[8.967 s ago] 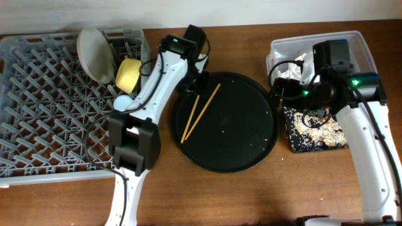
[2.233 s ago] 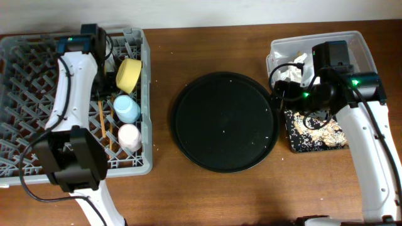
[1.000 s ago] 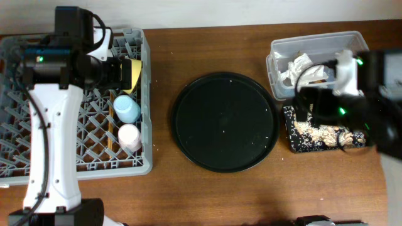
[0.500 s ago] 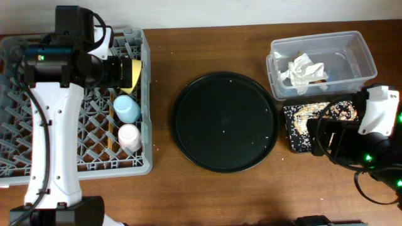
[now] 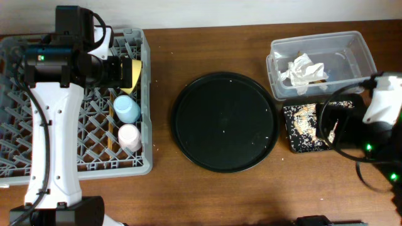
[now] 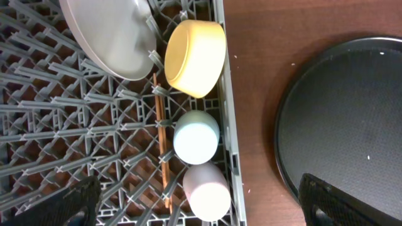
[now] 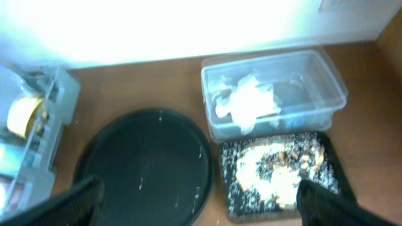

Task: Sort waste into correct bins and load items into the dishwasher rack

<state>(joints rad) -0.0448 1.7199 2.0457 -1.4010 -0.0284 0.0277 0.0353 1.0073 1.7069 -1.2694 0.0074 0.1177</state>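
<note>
In the dishwasher rack (image 5: 19, 144) the pale plate (image 6: 107, 37) and yellow bowl (image 6: 195, 56) stand on edge. Below them lie the blue cup (image 6: 196, 137), the pink cup (image 6: 207, 191) and the chopsticks (image 6: 161, 144). My left gripper (image 6: 204, 204) hangs open high above the cups and holds nothing. The white napkin (image 5: 303, 68) lies in the clear tub (image 5: 358, 50). Tan food scraps (image 7: 276, 166) cover the shallow black tray (image 5: 295, 141). My right gripper (image 7: 204, 201) is open and empty, raised over the table's right side.
The large round black tray (image 5: 225, 122) sits mid-table with only crumbs on it. My right arm (image 5: 377, 125) covers part of the shallow tray's right end. My left arm (image 5: 53, 125) stretches over the rack's middle.
My right arm has drawn back to the right, off the tub and most of the shallow tray. The left arm has risen and moved sideways. Earlier the chopsticks went from the round tray into the rack.
</note>
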